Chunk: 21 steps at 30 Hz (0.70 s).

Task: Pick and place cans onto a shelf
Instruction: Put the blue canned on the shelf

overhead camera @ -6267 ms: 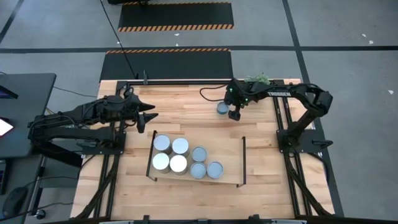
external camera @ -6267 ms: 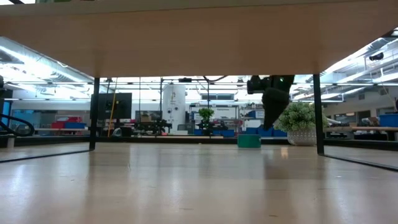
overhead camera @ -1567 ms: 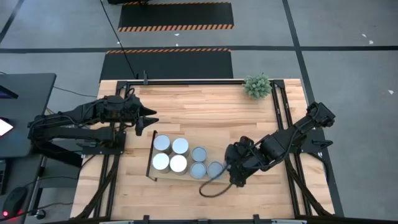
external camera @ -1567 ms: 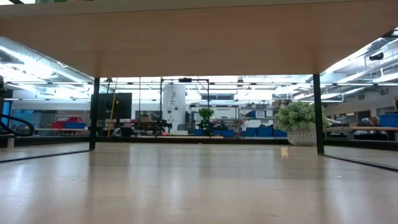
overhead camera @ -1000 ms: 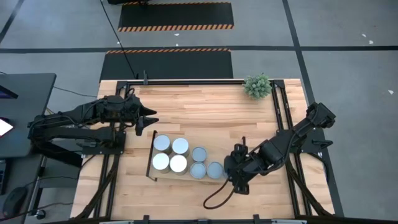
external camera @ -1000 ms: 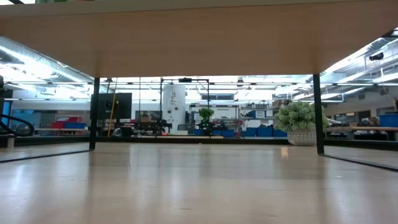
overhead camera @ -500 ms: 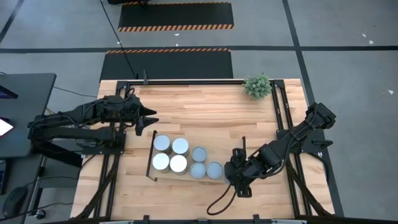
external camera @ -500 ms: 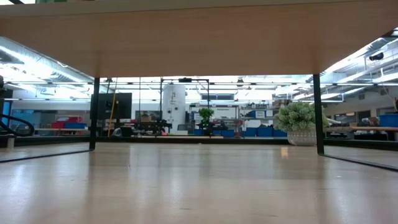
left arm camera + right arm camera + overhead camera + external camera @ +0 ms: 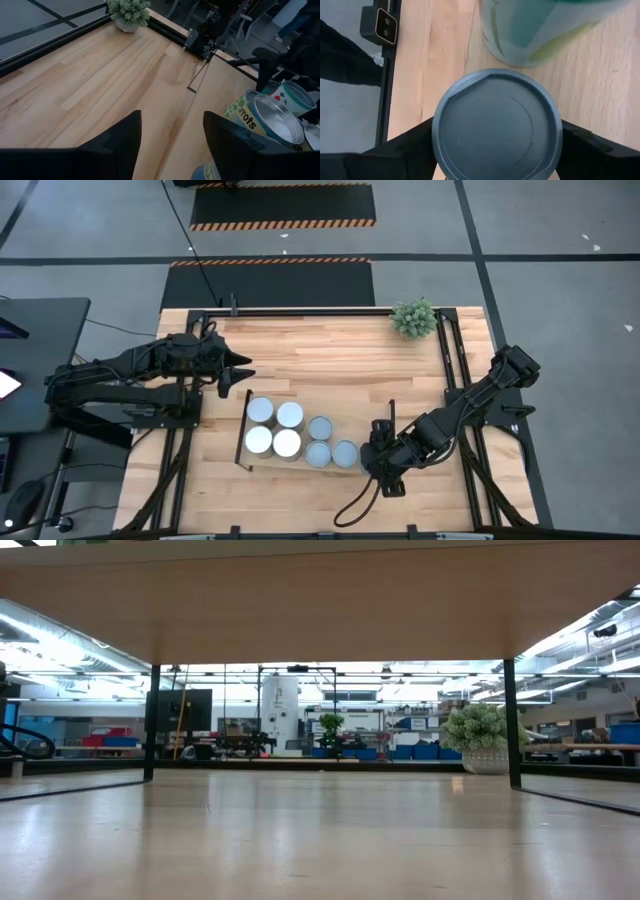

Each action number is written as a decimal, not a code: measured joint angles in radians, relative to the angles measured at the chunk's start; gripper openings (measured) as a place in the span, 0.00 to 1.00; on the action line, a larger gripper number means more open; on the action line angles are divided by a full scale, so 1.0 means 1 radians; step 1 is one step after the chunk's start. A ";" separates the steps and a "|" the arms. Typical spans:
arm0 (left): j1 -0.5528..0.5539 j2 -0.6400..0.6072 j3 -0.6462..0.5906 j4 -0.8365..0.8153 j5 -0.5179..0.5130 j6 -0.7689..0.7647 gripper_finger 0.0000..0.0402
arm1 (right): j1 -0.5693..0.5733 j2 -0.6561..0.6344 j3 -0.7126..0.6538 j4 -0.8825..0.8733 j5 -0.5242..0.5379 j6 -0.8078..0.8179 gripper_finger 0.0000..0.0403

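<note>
The right gripper is low over the right end of the shelf, near the black rail of that short side. It is closed on a grey can: in the right wrist view its dark fingers lie against both sides of the round top. The grey can stands upright on the light wood. Just beside it is another can with a green and yellow label. From above, the gripper covers the grey can, so only the arm is seen there.

On the shelf, going toward its left end, stand three bluish-grey cans near the middle. They are close together, and one of them is just beside the right gripper. After them four pale cans stand in a square block at the left end, touching or almost touching. The shelf lies in the front half of the worktop, about in the middle between its left and right edges.

The left gripper waits above the left part of the worktop, near the back left corner of the shelf. Its fingers are apart and nothing is between them.

A small green plant stands at the back right corner of the worktop, well apart from the shelf.
</note>
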 joint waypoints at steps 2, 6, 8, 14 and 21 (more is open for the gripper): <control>0.000 0.000 0.000 0.000 0.000 0.000 0.55 | 0.000 0.000 0.000 -0.004 0.004 0.000 0.83; 0.000 0.000 0.000 0.000 0.000 0.005 0.55 | -0.001 0.000 0.000 -0.006 0.006 0.000 0.88; 0.000 0.000 0.000 0.000 0.000 0.005 0.55 | -0.004 0.000 0.000 -0.004 0.006 0.008 0.90; 0.000 0.000 0.000 0.000 0.000 0.006 0.55 | -0.006 0.000 0.006 0.002 0.001 0.009 0.90; 0.000 0.000 0.000 0.000 0.000 0.008 0.55 | -0.013 0.000 0.006 0.007 0.013 0.013 0.90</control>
